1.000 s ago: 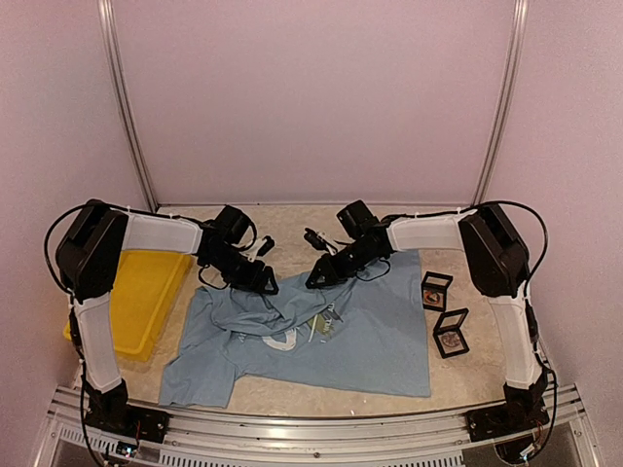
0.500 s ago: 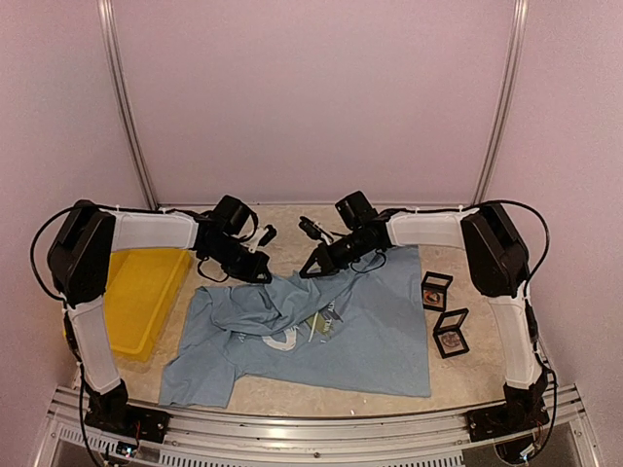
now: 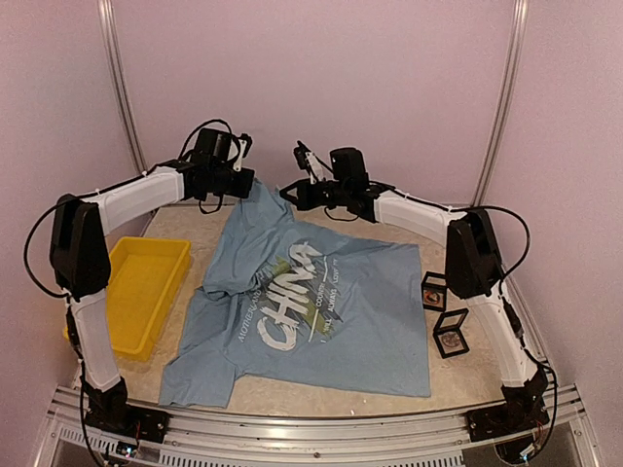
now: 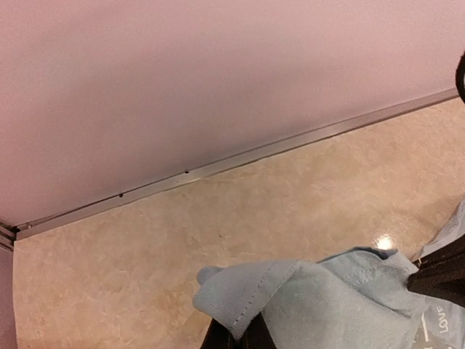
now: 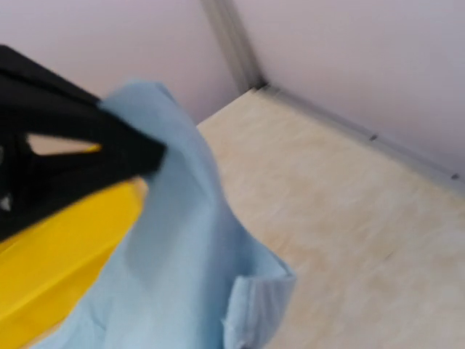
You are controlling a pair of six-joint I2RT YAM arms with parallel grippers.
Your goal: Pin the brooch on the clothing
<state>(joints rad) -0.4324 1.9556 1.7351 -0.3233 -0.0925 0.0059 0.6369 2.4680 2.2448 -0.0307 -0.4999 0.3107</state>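
The left gripper (image 3: pixel 248 185) is clamped on the top edge of the clothing (image 3: pixel 380 326), and the right gripper (image 3: pixel 290 193) is pinched shut on that same edge just beside it. Both are held high near the back wall (image 3: pixel 311 88), so the shirt slopes down from them to the table (image 3: pixel 185 226), hem resting, CHINA lettering facing up. This looks like the spreading step, not pinning. Next they need to lay the edge flat and release it. One arm then has to fetch the brooch, which is probably in the black-framed cases (image 3: pixel 451 333) at the right.
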